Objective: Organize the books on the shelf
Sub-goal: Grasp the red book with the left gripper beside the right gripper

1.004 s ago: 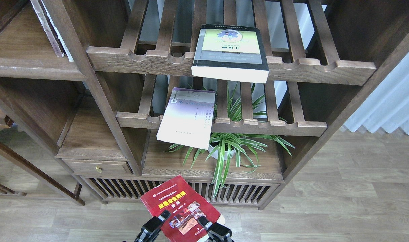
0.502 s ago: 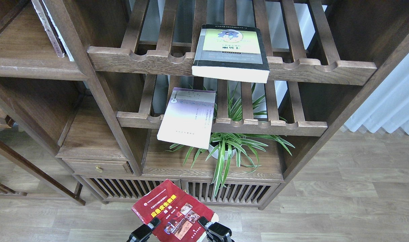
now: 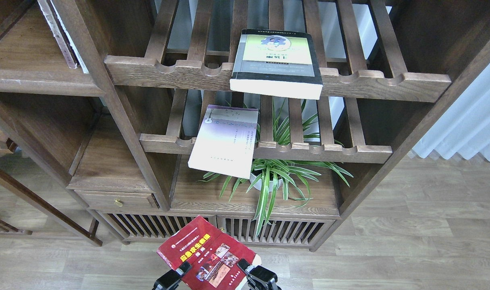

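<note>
The red book (image 3: 206, 251) with yellow title and photos is low in the head view, tilted, in front of the cabinet base. My left gripper (image 3: 213, 265) holds it by the left edge; its arm is out of view. The thick yellow-green and grey book (image 3: 276, 62) lies flat on the upper slatted rack, overhanging the front rail. The thin lavender-white book (image 3: 225, 141) lies on the lower slatted rack, tipping over its front rail. The flat dark-brown shelf (image 3: 39, 86) is at the upper left. My right gripper is open at the red book's right edge.
Thin books (image 3: 59, 34) lean at the right end of the flat shelf. A potted spider plant (image 3: 275, 177) stands on the board under the lower rack. A small drawer (image 3: 116, 199) sits at lower left. A white curtain (image 3: 470, 121) hangs at right.
The red book and the gripper have dropped lower and shifted left since a second ago. They have hardly moved in the last half second. The other two books have not moved.
</note>
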